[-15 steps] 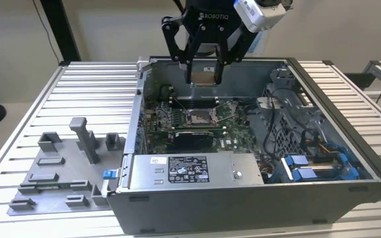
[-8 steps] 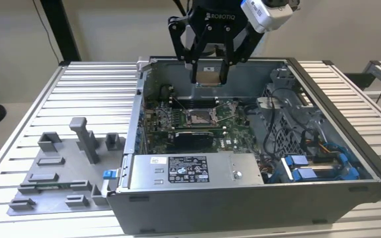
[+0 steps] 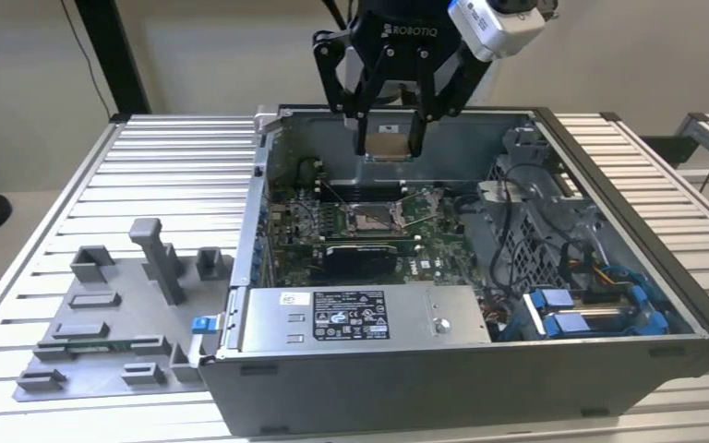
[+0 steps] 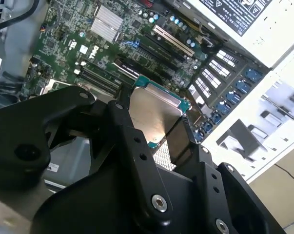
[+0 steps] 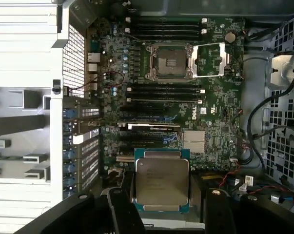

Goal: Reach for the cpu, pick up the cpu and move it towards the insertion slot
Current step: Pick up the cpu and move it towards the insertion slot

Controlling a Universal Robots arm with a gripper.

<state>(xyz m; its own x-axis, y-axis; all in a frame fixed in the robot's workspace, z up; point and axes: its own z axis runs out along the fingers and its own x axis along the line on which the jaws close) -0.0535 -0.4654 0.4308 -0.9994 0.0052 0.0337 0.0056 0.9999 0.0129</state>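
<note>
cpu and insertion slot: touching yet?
Apart. In the first wrist view the cpu sits clamped in the gripper, with a stretch of green board between it and the open insertion slot.

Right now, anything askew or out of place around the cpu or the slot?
Nothing stands out. The gripper holds the cpu flat and square above the open case. The insertion slot is open, its frame flipped to one side, and its centre looks clear. No loose parts show on the board.
</note>
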